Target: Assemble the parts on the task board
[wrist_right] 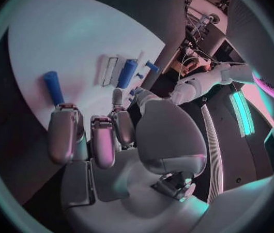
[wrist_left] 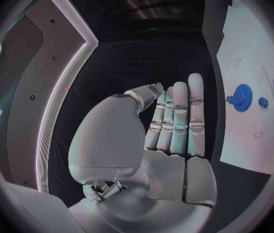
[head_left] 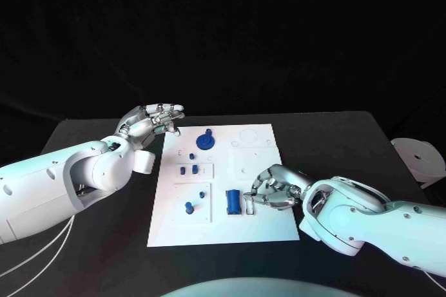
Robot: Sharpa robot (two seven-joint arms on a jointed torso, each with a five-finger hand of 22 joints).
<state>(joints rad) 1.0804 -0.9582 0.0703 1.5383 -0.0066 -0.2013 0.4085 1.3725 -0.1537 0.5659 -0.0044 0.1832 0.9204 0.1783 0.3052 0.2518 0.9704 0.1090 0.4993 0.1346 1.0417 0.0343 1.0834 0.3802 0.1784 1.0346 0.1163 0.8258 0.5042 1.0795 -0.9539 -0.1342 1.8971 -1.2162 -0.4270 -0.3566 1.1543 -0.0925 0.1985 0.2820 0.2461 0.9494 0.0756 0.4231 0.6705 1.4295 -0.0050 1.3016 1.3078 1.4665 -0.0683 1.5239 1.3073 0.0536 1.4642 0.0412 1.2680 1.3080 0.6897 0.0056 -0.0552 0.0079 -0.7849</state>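
Right hand [head_left: 272,189] seems shut but empty above the task board [head_left: 260,229], left hand [head_left: 149,123] idle, released; a loose pinch risks tipping a blue peg.

The bench [head_left: 93,258] is seen to be plain black, and the task board [head_left: 269,229] on it plain white. The parts are coloured blue: a round disc [head_left: 205,141] toward 12 o'clock on the board and a rectangular block [head_left: 232,201] toward 6 o'clock. The left hand [head_left: 151,123] and the right hand [head_left: 271,189] are finished in silver, on white arms.
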